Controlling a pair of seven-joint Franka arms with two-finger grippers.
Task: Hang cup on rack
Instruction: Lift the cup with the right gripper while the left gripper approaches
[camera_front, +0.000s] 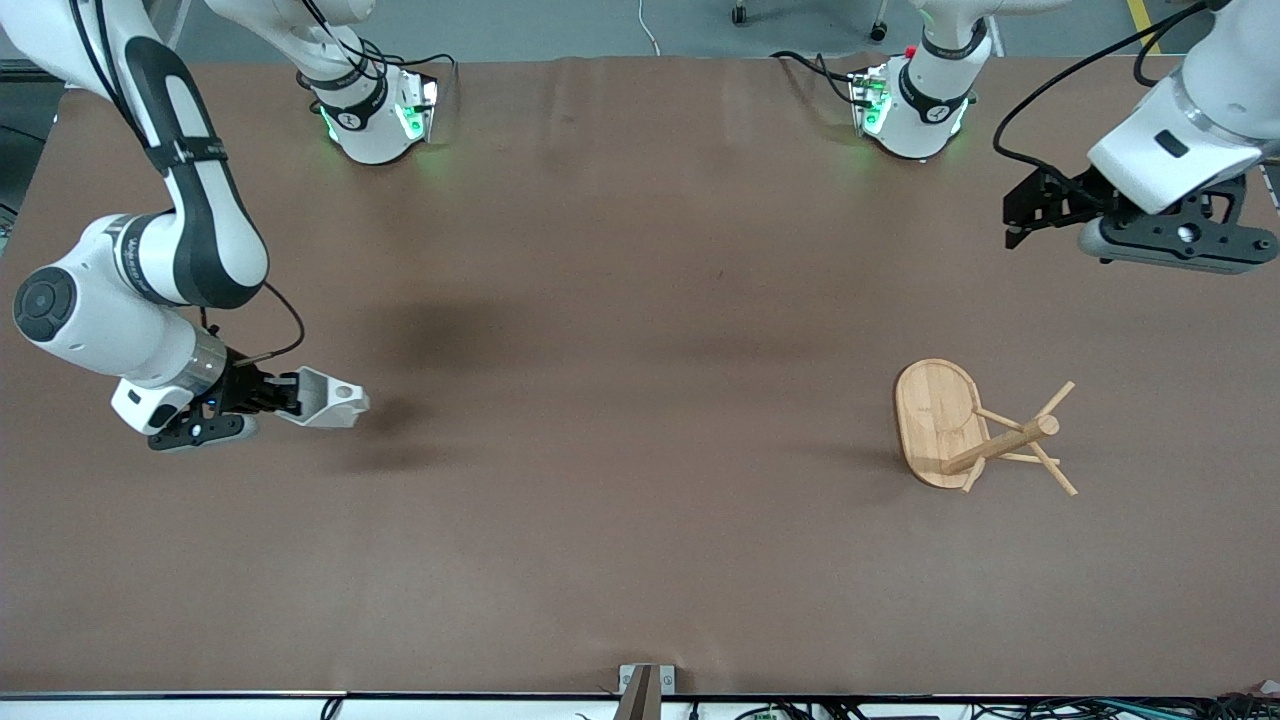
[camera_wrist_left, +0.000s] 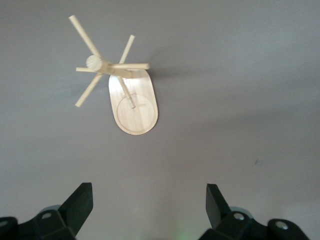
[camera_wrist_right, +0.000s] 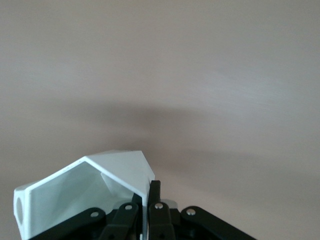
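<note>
The white faceted cup (camera_front: 325, 399) is held by its rim in my right gripper (camera_front: 290, 396), above the table at the right arm's end. In the right wrist view the cup (camera_wrist_right: 90, 187) fills the lower corner, its wall pinched between the shut fingers (camera_wrist_right: 155, 192), and its handle hole shows at the edge. The bamboo rack (camera_front: 975, 428) stands on its oval base toward the left arm's end, with thin angled pegs. It also shows in the left wrist view (camera_wrist_left: 131, 102). My left gripper (camera_front: 1022, 218) is open and empty, in the air near the left arm's end of the table.
The brown table top (camera_front: 640, 420) is bare between the cup and the rack. The two arm bases (camera_front: 370, 120) stand at the table's edge farthest from the front camera. A small bracket (camera_front: 646, 680) sits at the nearest edge.
</note>
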